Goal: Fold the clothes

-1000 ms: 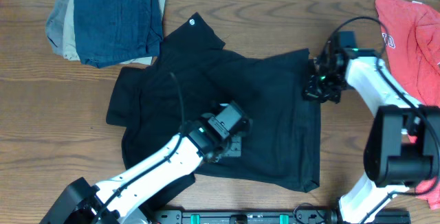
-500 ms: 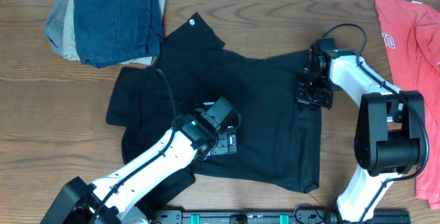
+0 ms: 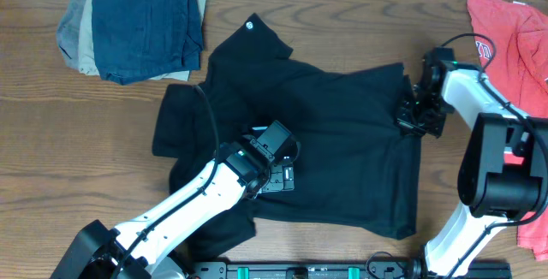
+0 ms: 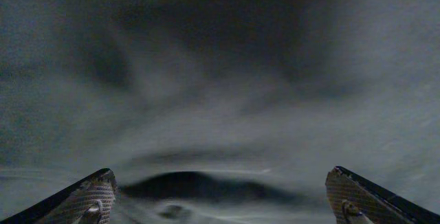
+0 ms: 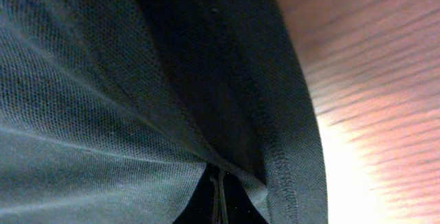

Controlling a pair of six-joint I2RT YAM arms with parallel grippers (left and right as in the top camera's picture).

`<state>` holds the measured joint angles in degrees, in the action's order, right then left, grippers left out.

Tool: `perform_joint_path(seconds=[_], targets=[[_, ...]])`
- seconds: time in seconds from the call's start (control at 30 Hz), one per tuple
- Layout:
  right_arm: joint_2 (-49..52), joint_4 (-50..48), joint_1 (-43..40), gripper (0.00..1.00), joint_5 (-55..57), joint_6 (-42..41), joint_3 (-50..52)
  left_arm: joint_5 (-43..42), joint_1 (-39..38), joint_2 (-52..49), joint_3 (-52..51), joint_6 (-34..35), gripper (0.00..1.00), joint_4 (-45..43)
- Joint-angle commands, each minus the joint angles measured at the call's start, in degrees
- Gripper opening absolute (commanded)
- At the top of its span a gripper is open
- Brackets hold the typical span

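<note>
The clothes (image 3: 342, 142), a black T-shirt with a small white round logo (image 3: 251, 26), lie spread and rumpled across the middle of the wooden table. My left gripper (image 3: 278, 179) hovers over the shirt's lower middle. Its fingers (image 4: 89, 198) stand wide open with only dark fabric (image 4: 220, 80) beneath them. My right gripper (image 3: 417, 118) is at the shirt's right edge, shut on a fold of the fabric just inside the stitched hem (image 5: 282, 169). The pinch point (image 5: 218, 196) shows at the bottom of the right wrist view.
A stack of folded dark blue, tan and grey garments (image 3: 137, 22) sits at the back left. A red T-shirt (image 3: 514, 39) lies at the right edge behind the right arm. Bare wood (image 5: 371, 80) shows beside the hem.
The right gripper swung left, then pulled right with the shirt's edge, sliding the whole shirt to the right. The left gripper opened and shifted slightly left.
</note>
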<state>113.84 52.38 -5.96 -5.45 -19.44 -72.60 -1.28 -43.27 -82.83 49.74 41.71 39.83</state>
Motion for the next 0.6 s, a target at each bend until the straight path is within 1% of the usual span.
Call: perform_joint_path(seconds=[0.0,0.13,0.23,0.33,0.4,0.43,0.47,0.53,0.57], targets=[[2.43,-2.86,-3.89,0.01,6.71,1.73,1.03,0.90,0.24,0.42,-0.02,-0.55,0.98,-0.22],[2.43,-6.08,-7.54,0.01,6.32,1.68,0.35,0.90,0.24,0.42,-0.02,-0.55,0.98,-0.48],[2.45,-6.29,-10.40,0.01,5.40,0.81,-1.97,0.90,0.24,0.42,-0.02,-0.55,0.98,-0.46],[2.45,-4.17,-13.22,0.01,1.49,0.92,-6.45,0.90,0.24,0.42,-0.02,-0.55,0.98,-0.48],[2.45,-1.05,-14.95,0.01,-2.21,2.29,-11.06,0.90,0.24,0.42,-0.02,-0.55,0.98,-0.46],[2.45,1.03,-15.58,0.05,-3.98,3.28,-13.68,0.90,0.24,0.42,-0.02,-0.57,0.98,-0.46],[2.43,3.04,-15.96,0.15,-5.09,4.09,-16.09,0.92,0.24,0.42,-0.02,-0.57,0.98,-0.48],[2.40,8.09,-16.39,0.28,-6.43,5.31,-21.31,0.92,0.24,0.52,-0.02,-0.57,0.98,-0.46],[2.32,11.74,-16.48,0.31,-6.71,5.40,-24.55,0.92,0.24,0.66,0.00,-0.59,0.98,-0.42]])
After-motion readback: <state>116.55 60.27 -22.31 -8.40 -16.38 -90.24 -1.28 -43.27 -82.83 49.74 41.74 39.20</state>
